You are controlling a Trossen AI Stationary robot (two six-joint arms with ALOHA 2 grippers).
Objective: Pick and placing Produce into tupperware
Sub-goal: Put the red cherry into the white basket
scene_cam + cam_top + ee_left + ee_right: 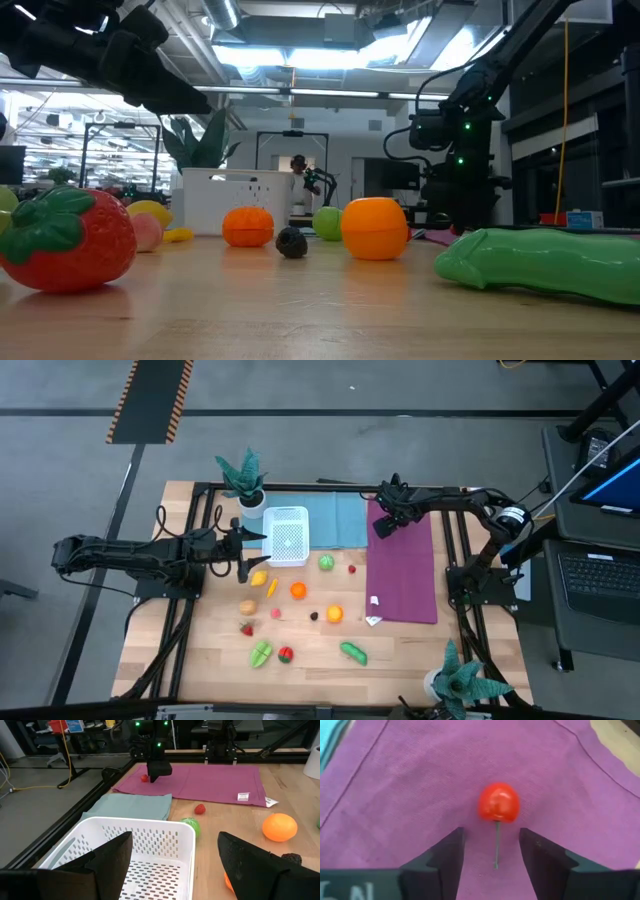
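The white perforated tupperware [287, 535] stands at the table's far middle, half on a teal cloth; nothing lies in it in the left wrist view [120, 855]. Several toy produce pieces lie on the wood near it: a green ball [326, 562], oranges [297, 590] [334, 614], a yellow piece [259, 577], a strawberry [246, 628] and a green pod [353, 652]. A red cherry [498, 802] lies on the purple cloth, its stem [497, 842] pointing in between my right gripper's [492, 837] open fingers. My left gripper [175, 845] hovers open by the tupperware's left side [245, 555].
A purple cloth [403, 570] with a white tag covers the table's right part, and a teal cloth [325, 518] lies at the far edge. Potted plants stand at the far left [245, 480] and the near right [460, 682]. Bare wood lies along the near edge.
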